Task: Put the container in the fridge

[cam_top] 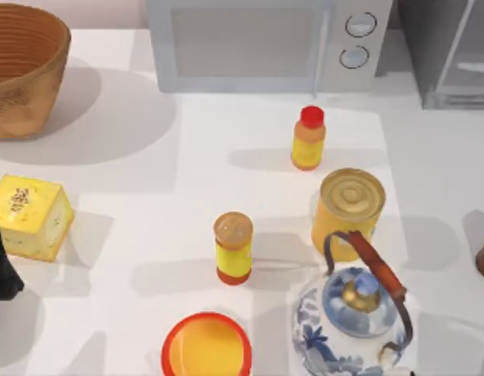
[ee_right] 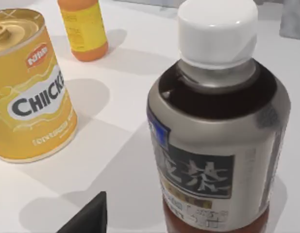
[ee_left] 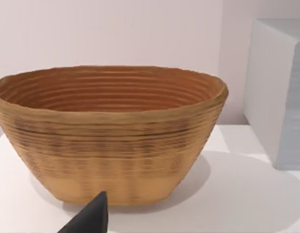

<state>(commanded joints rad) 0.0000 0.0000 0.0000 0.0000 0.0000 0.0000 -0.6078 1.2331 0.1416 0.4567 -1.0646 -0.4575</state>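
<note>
Container (ee_right: 215, 121) stands at the table's right edge, right gripper (ee_right: 87, 218) close beside it, nothing lifted.
Biggest first: the grey fridge (cam_top: 453, 55) sits at the far right corner, the white microwave (cam_top: 265, 43) just left of it, and the woven basket (cam_top: 23, 70) is at the far left, right in front of the left gripper (ee_left: 89, 221). Near the front there's the blue-and-white teapot (cam_top: 352, 317), with the yellow chicken can (cam_top: 348, 211) just behind it. A yellow box (cam_top: 30, 215) sits at the left beside the parked left arm (cam_top: 1, 270), and an orange-rimmed bowl (cam_top: 207, 345) is at the front. Two yellow bottles follow: the cork-topped one (cam_top: 233, 247) mid-table and the red-capped one (cam_top: 308, 139) behind. The container looks like a white-capped dark tea bottle, upright, well apart from the fridge. I can't tell whether either grip is open or closed.
</note>
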